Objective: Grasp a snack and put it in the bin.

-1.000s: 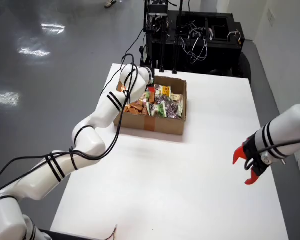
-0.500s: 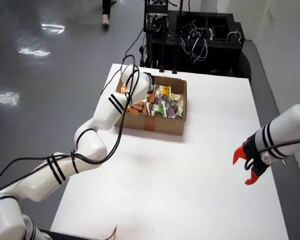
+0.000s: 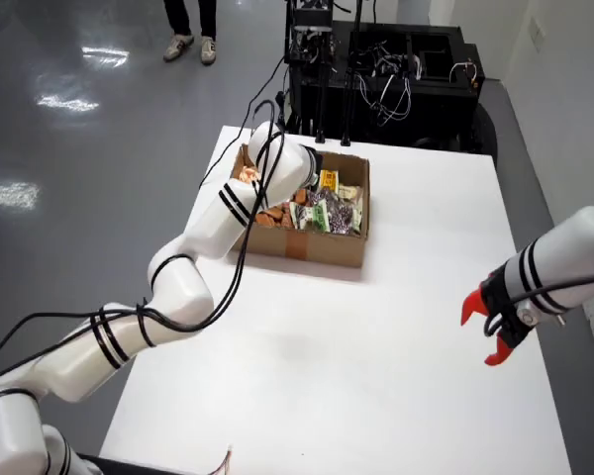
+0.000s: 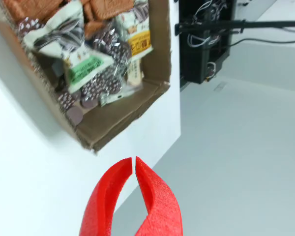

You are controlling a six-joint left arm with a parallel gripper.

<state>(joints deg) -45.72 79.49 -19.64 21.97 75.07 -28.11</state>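
Just beyond box [image 4: 152, 93] rim, hand [image 4: 133, 162] shut

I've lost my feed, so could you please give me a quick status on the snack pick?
Gripper shut, tips touching, nothing held. Snacks all in the cardboard box, none grasped. Working arm reaching over the box; no obstruction seen.

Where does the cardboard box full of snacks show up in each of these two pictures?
View from above: the cardboard box sits upper centre on the white table, with the white arm reaching over it.
View that rides on the gripper: upper left, tilted, above the shut red gripper.
Shared landmark: the black equipment rack.
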